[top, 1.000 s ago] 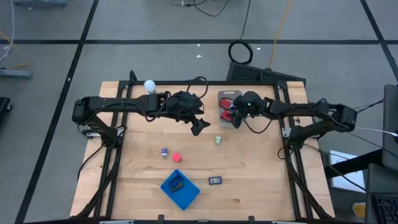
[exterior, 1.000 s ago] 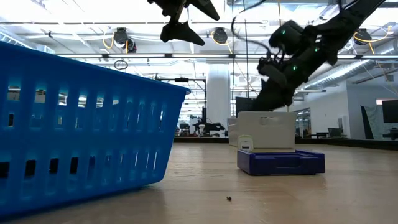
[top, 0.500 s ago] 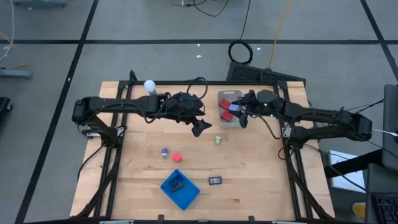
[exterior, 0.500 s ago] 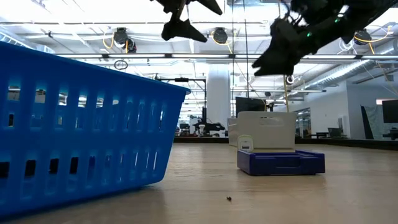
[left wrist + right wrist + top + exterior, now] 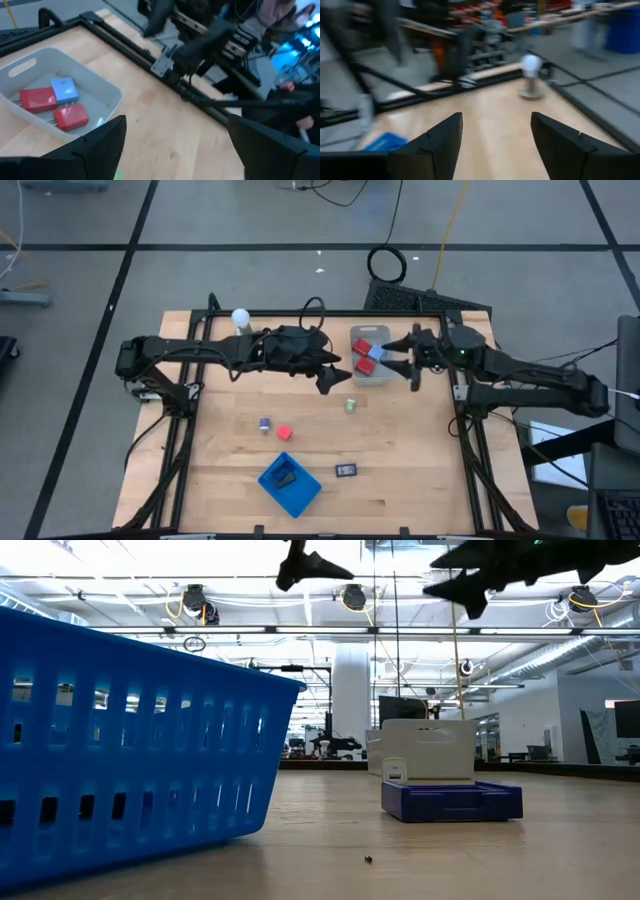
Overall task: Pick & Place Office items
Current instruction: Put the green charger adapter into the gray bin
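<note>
A clear bin (image 5: 368, 356) stands near the table's far edge and holds two red blocks (image 5: 52, 107) and a pale blue piece (image 5: 65, 89). On the bare wood lie a green bit (image 5: 351, 406), a purple bit (image 5: 264, 424), a red block (image 5: 284, 433) and a flat black rectangle (image 5: 346, 470). My left gripper (image 5: 330, 375) hovers open just left of the bin. My right gripper (image 5: 412, 360) hovers open just right of it. Both show high above the table in the low view, the left gripper (image 5: 310, 562) and the right gripper (image 5: 470, 582).
A blue slotted tray (image 5: 290, 484) near the table's near edge holds a dark item (image 5: 284, 475). It fills the left of the low view as the blue tray (image 5: 130, 740). The white ball on its stand (image 5: 240, 318) sits at the far left corner. Black frame rails border the table.
My right gripper has risen out of the bin and drawn back toward the table's right edge, turning level as it went. The pale blue piece now shows in the bin where that gripper stood. My left gripper has risen and shifted slightly toward the bin.
</note>
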You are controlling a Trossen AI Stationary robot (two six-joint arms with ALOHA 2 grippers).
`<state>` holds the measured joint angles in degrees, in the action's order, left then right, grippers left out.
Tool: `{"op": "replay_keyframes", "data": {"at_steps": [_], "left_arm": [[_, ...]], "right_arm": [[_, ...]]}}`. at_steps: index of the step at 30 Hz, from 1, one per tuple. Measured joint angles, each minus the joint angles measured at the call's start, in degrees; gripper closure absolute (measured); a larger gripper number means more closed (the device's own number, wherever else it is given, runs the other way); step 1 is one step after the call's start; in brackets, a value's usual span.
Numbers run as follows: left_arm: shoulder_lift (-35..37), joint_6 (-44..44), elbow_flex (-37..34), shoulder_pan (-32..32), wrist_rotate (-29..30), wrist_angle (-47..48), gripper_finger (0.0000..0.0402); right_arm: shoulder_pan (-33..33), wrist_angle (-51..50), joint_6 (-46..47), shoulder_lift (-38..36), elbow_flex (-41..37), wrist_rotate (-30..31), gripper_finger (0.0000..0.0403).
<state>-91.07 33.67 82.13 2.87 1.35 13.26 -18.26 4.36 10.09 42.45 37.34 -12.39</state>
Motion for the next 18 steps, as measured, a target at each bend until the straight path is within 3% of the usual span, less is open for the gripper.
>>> {"op": "replay_keyframes", "data": {"at_steps": [5, 13, 18], "left_arm": [[0.00, 1.05, 0.00, -0.78, 0.96, -1.57, 0.0053], [0.00, 1.07, 0.00, -1.96, 1.72, -1.53, 0.0053], [0.00, 1.14, 0.00, -2.01, 1.75, -1.50, 0.0053]], "right_arm": [[0.02, 1.74, 4.56, -1.82, 0.00, -9.98, 0.0173], [0.00, 7.75, 6.09, -2.99, 0.00, -14.97, 0.0178], [-0.02, 7.76, 15.15, -1.62, 0.09, -17.60, 0.0194]]}}
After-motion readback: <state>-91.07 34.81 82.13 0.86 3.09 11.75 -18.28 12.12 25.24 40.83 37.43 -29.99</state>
